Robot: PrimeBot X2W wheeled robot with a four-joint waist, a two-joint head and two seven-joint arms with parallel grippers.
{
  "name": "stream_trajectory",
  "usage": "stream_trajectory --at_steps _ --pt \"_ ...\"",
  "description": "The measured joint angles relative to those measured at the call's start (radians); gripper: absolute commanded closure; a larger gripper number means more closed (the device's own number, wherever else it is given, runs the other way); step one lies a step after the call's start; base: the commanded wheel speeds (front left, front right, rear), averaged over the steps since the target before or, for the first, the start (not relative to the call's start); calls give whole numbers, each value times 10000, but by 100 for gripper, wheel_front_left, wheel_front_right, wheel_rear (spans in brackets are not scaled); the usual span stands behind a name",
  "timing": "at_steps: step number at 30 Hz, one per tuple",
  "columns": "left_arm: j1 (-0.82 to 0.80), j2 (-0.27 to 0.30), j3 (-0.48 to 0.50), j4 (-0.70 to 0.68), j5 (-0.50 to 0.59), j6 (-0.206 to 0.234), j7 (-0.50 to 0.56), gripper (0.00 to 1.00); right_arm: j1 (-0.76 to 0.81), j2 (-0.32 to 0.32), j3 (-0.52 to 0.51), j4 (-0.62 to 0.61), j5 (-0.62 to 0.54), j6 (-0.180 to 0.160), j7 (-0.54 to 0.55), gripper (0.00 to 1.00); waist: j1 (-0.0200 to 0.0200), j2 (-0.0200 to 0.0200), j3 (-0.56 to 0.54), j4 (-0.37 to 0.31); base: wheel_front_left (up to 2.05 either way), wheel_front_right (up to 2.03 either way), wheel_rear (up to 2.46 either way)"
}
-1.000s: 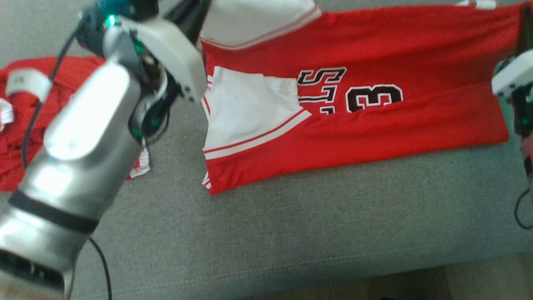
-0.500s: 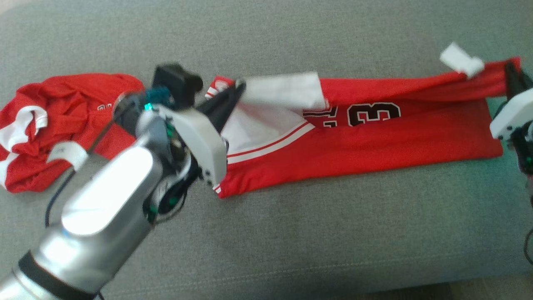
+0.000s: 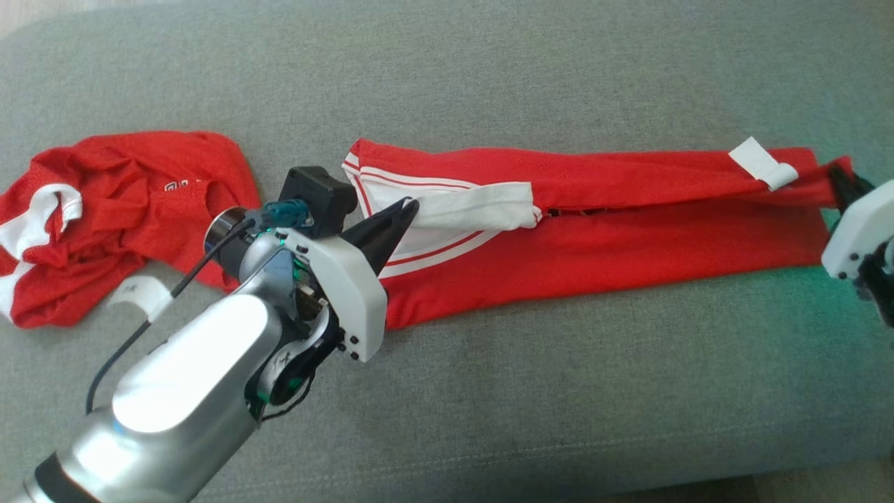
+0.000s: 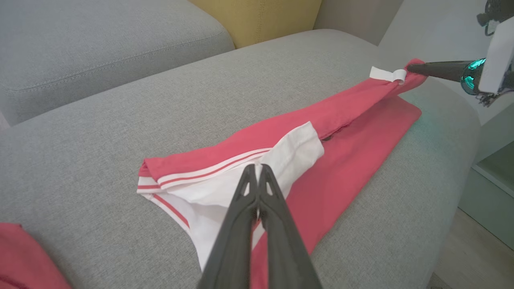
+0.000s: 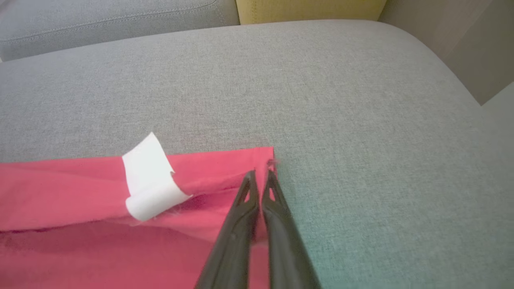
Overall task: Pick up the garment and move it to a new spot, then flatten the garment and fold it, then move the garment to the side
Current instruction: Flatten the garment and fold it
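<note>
- Our left gripper is clamped on the white edge of the red garment; our right gripper pinches its far hem corner.
- Held at both ends, the top layer stretches taut along the grey sofa, apparently so the lengthwise fold lands straight.
- A crumpled jersey lies apart, at left.

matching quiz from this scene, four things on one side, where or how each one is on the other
1 left gripper
2 right gripper
3 crumpled jersey
4 white tag

a curled on the red hem end
b shut on the garment's white panel
c lying loose, apart, on the sofa
d shut on the garment's red corner

Pairs: 1-b, 2-d, 3-c, 4-a
</note>
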Motion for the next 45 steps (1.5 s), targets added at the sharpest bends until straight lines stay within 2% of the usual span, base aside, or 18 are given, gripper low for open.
stream_trajectory --at_steps 5,8,12,13,15,16,17,18,22,26,28,30,34,36,41,45 --pt "150 63 50 -128 -238 15 178 100 523 -98 -324 -765 -163 0 727 100 0 0 -124 -46 0 0 0" --pt "169 247 -128 -368 -372 -2 755 100 1018 -96 -625 -1329 -259 0 1239 100 0 0 -220 -67 0 0 0" --pt "270 318 -186 -527 -418 0 922 100 1360 -67 -851 -1678 -366 0 1473 98 0 0 -251 -97 0 0 0" --pt "328 320 -226 -554 -462 4 974 100 1443 -50 -953 -1753 -431 0 1561 0 0 0 -253 -108 0 0 0" --pt "458 326 -313 -577 -462 15 1057 97 1592 8 -1154 -1960 -594 0 1689 0 0 0 -243 -131 0 0 0" --pt "513 332 -341 -577 -460 40 1058 57 1653 44 -1266 -2088 -658 0 1684 0 0 0 -232 -143 0 0 0" --pt "549 353 -384 -573 -458 63 1143 24 1698 96 -1392 -2207 -711 0 1678 0 0 0 -223 -157 0 0 0" --pt "565 366 -428 -568 -458 90 1177 2 1711 163 -1553 -2311 -775 0 1622 0 0 0 -222 -169 0 0 0" --pt "573 359 -343 -568 -460 247 988 0 1710 487 -2165 -2880 -941 0 905 0 0 0 -262 -187 0 0 0" --pt "580 228 293 -430 -384 769 -148 0 1749 884 -2479 -3509 -1072 0 -370 0 0 0 -384 -182 0 0 0" --pt "616 -69 849 -320 -520 1072 -917 0 1881 1081 -2615 -3735 -1078 0 -991 0 0 0 -436 -167 0 0 0" --pt "841 -602 1586 -259 -1012 1289 -1833 0 2128 1271 -2679 -3925 -1179 0 -1643 0 0 0 -484 -141 0 0 0" --pt "1528 -1336 2750 44 -1609 1496 -3701 0 2544 1569 -2744 -4123 -1294 0 -2828 0 0 0 -574 -75 0 0 0" --pt "1837 -1534 3244 270 -1703 1544 -4140 0 2688 1710 -2782 -4125 -1406 0 -3315 0 0 0 -613 -38 0 0 0" --pt "2499 -2033 3800 393 -1551 1375 -4341 0 2960 2031 -2961 -3559 -1615 0 -3511 0 0 0 -622 37 0 0 0" --pt "2717 -2140 3777 454 -1131 1212 -4343 0 2877 2257 -3741 -2688 -1825 0 -2987 0 0 0 -505 88 0 0 0"
